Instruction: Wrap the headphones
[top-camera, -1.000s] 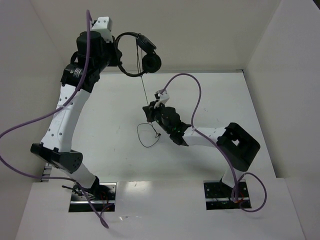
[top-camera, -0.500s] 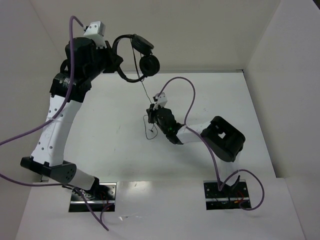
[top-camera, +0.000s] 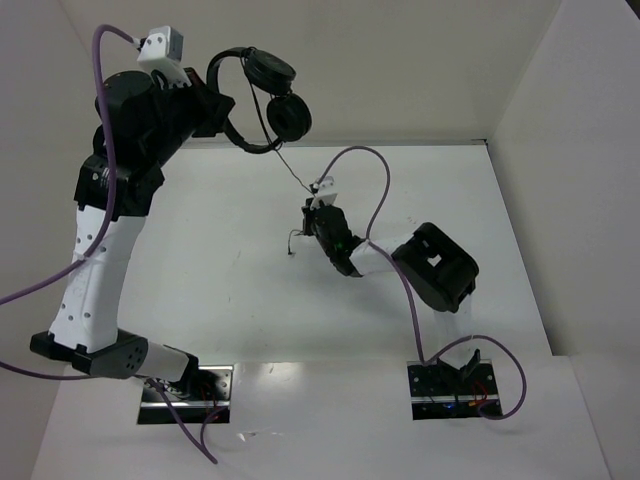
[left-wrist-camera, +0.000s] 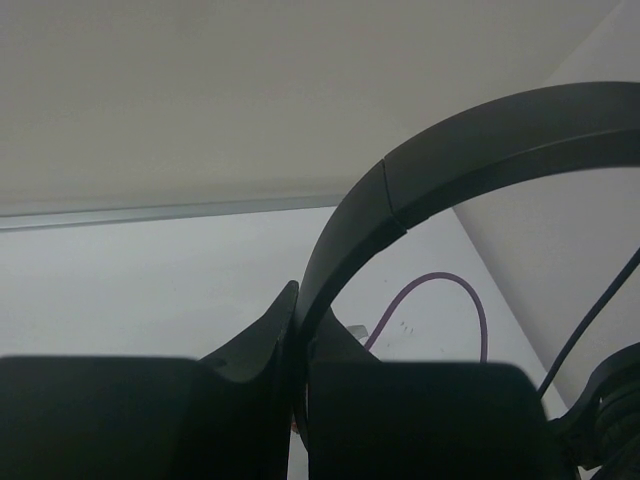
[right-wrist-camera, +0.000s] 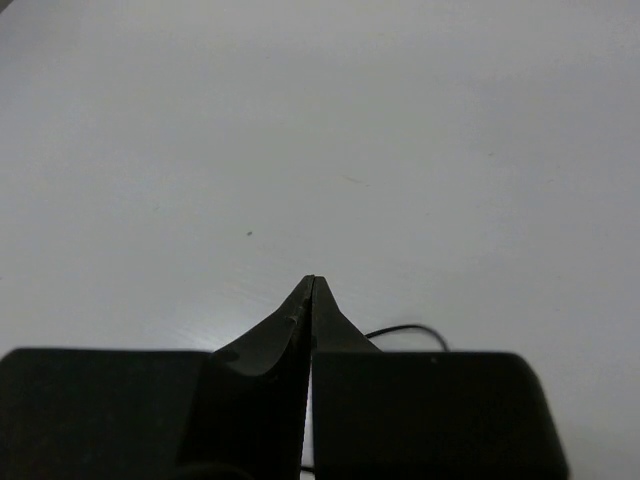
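Observation:
The black headphones (top-camera: 288, 118) hang high at the back left, two round ear pads dangling from the arched headband (left-wrist-camera: 450, 150). My left gripper (top-camera: 222, 112) is shut on that headband, which runs up between its fingertips (left-wrist-camera: 297, 300). The thin dark cord (top-camera: 296, 172) runs down in a straight line from the ear pads to my right gripper (top-camera: 310, 212), low over the table's middle. The right gripper (right-wrist-camera: 311, 280) is shut, with the cord (right-wrist-camera: 405, 328) curving out beside its right finger. A short cord end (top-camera: 292, 243) lies on the table.
White walls (top-camera: 400, 60) close in the white table (top-camera: 230, 280) at the back and both sides. Purple arm cables (top-camera: 385, 190) loop above the right arm and trail off the left arm. The right arm's black elbow (top-camera: 435, 265) sits right of centre.
My left arm has raised the headphones up and to the left. The right gripper shifted slightly back, and the cord loop on the table has shrunk to a short end.

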